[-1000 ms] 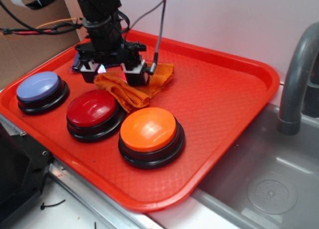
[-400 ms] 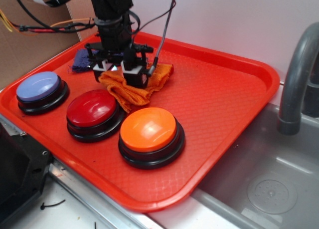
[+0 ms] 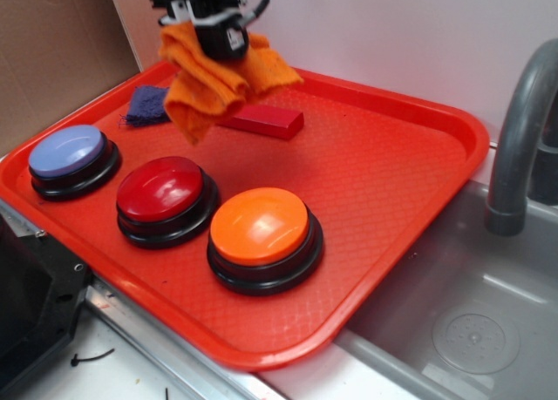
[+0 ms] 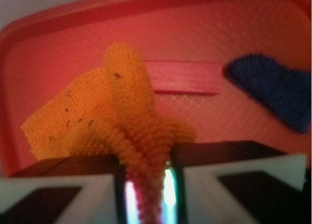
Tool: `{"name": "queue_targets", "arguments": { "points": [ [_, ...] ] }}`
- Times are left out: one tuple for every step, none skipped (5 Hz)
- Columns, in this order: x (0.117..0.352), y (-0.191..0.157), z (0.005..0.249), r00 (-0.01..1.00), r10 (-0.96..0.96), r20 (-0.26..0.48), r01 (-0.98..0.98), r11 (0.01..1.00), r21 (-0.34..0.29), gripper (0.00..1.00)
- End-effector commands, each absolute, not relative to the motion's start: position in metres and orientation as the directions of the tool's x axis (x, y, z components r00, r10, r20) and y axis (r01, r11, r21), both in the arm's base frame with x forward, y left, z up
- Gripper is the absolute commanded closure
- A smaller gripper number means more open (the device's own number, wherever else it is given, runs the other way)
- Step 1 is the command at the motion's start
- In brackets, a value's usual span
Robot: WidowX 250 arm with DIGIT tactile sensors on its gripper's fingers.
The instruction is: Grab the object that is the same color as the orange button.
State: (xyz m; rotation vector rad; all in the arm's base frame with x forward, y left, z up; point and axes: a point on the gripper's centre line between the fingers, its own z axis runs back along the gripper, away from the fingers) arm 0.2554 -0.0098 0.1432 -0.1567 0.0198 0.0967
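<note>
- The red tray point(image 3: 418, 147) holds three dome buttons, a red block point(image 3: 261, 120) and a dark blue cloth point(image 3: 148, 105).
- The gripper point(image 3: 209, 21) hangs above the tray's far side, its fingers point(image 4: 78, 185) clenched on the orange cloth point(image 3: 209, 82), which is clear of the tray and droops in folds below them.
- The red block lies just beneath the fingers; the dark blue cloth is to one side of it.
- The orange button point(image 3: 263, 230), the red button point(image 3: 164, 193) and the lavender button point(image 3: 70, 154) sit well below the fingers, along the tray's near edge.
- A grey sink point(image 3: 462, 330) with a curved faucet point(image 3: 523, 130) adjoins the tray; a white wall point(image 3: 392, 34) stands behind.
</note>
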Motion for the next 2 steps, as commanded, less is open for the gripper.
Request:
{"name": "queue_targets", "arguments": {
  "points": [
    [0.2394,-0.0234,0.2345,0.984,0.059,0.165,-0.029,0.984,-0.176,1.0],
    [0.2362,-0.0164,0.2331,0.986,0.052,0.157,-0.02,0.98,-0.199,1.0]
  ]
}}
